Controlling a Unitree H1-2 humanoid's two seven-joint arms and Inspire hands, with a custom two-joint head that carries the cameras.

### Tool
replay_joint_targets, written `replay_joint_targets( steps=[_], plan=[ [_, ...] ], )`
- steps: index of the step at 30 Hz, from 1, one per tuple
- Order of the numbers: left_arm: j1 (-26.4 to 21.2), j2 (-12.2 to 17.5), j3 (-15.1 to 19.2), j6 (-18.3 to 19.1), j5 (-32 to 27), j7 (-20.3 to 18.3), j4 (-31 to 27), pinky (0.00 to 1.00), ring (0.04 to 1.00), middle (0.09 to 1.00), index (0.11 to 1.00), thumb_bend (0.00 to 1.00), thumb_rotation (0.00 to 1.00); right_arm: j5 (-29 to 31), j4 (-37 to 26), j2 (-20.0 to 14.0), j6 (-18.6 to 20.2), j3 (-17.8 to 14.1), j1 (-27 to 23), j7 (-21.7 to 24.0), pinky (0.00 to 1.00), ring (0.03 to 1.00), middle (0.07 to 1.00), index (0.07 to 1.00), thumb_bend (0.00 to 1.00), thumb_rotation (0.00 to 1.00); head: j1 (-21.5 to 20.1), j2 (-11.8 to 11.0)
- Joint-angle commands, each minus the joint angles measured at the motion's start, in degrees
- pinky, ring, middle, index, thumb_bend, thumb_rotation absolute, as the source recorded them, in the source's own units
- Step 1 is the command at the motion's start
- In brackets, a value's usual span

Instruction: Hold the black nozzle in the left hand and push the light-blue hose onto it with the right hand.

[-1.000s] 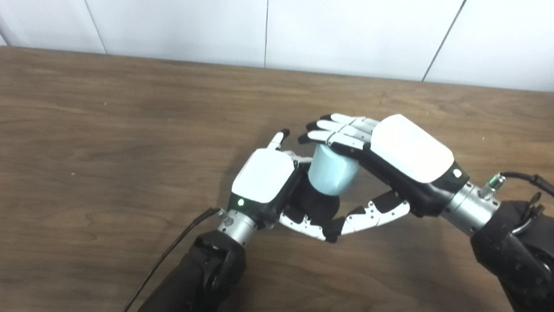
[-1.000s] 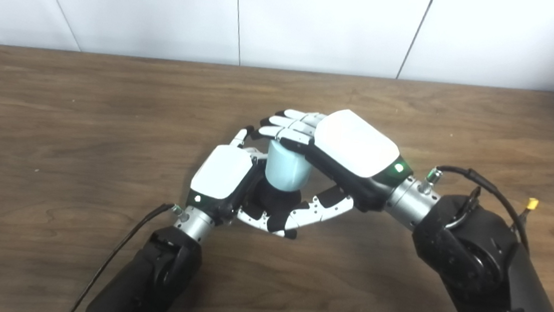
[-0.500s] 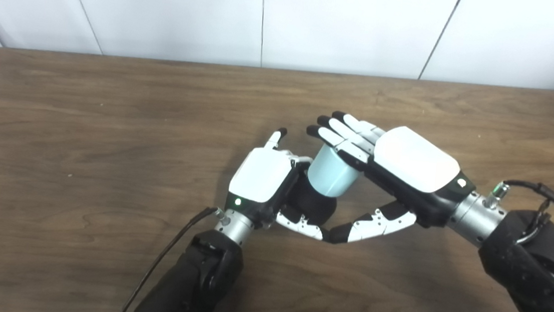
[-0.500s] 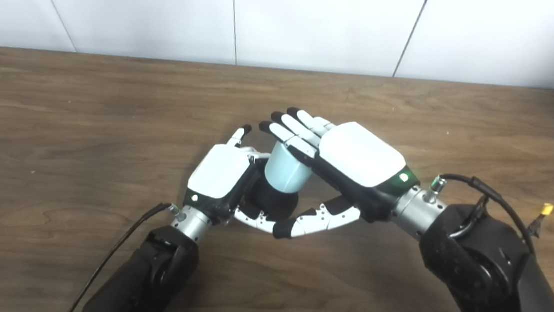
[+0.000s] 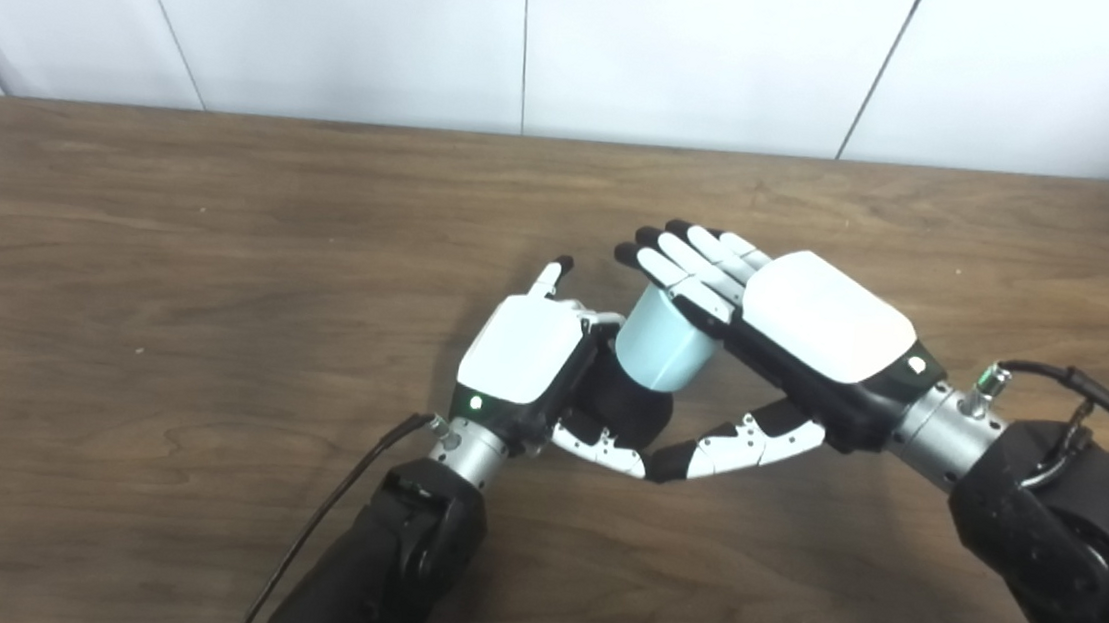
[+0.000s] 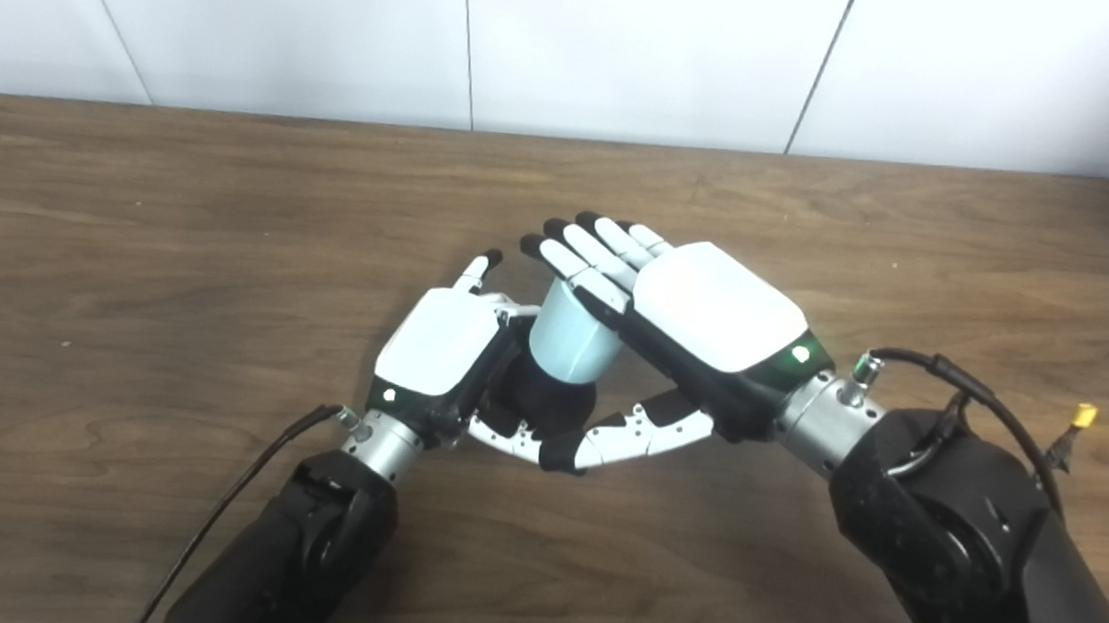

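Scene: wooden table (image 5: 169,248), white panelled wall (image 5: 339,22) at the far side, both arms meeting near the table's middle.
Left hand: left hand (image 5: 523,354) wrapped round the black nozzle (image 5: 628,406); back of hand faces up, one finger sticks out toward the far side, thumb curls under on the near side.
Nozzle: dark body only partly visible between the left palm and the hose; held just above the table, cannot tell if it touches the wood.
Hose: light-blue hose (image 5: 657,339) is a short pale cylinder sitting on top of the nozzle, tilted toward the far right. Lower end meets the black part; how deep it is seated is hidden.
Right hand: right hand (image 5: 793,337) spread, fingers (image 5: 684,263) straightened and fanned over the hose's far top edge, thumb (image 5: 733,446) stretched out low on the near side, its tip next to the left thumb. Not clamped on the hose; palm side looks to rest on or just over its top, contact cannot be confirmed.
Stage: judged late, hose on the nozzle, right hand pressing flat or letting go.
Risk 1: hose sits tilted, so a flat push may cock it sideways and jam or pop it off.
Risk 2: with the fingers spread nothing grips the hose; if barely seated, it may fall off.
Risk 3: thumbs crowd together on the near side, could snag on pulling away.
Risk 4: a hard push may twist the nozzle in the left grip.
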Motion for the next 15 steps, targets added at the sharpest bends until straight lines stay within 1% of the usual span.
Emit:
replay_joint_targets(
  steps=[1, 3, 5, 9, 15],
  plan=[
    [-1.2, -1.0, -0.3, -0.3, 0.2, 0.2, -2.7, 1.0, 0.649, 0.455, 0.509, 0.52, 0.0, 1.8, 4.7, -2.1, 1.7, 5.0, 4.0, 10.3, 1.0, 1.0, 1.0, 1.0, 0.73, 1.0, 0.0, 0.0],
    [-1.3, -1.0, -0.3, -0.3, 0.3, 0.0, -2.8, 1.0, 0.647, 0.454, 0.51, 0.52, 0.0, 1.9, 4.5, -2.0, 1.9, 5.4, 3.7, 10.7, 1.0, 1.0, 1.0, 1.0, 0.73, 1.0, -0.2, 0.2],
    [-1.3, -0.9, -0.3, 0.0, 0.3, -0.6, -3.0, 1.0, 0.65, 0.455, 0.51, 0.52, 0.0, 2.4, 4.1, -2.0, 2.6, 6.0, 3.2, 11.8, 1.0, 1.0, 1.0, 1.0, 0.71, 1.0, -0.2, 0.2],
    [-1.3, -0.9, -0.3, 0.2, 0.4, -0.9, -3.2, 1.0, 0.655, 0.466, 0.501, 0.52, 0.0, 2.5, 3.3, -1.6, 3.7, 7.2, 2.6, 12.8, 1.0, 1.0, 1.0, 0.996, 0.75, 1.0, -0.3, 0.3],
    [-1.4, -0.9, -0.3, 0.5, 0.6, -1.4, -3.3, 1.0, 0.657, 0.468, 0.498, 0.52, 0.0, 3.0, 3.0, -1.6, 4.3, 8.8, 2.1, 12.6, 1.0, 1.0, 1.0, 0.984, 0.71, 1.0, -0.4, 0.3]
  ],
)
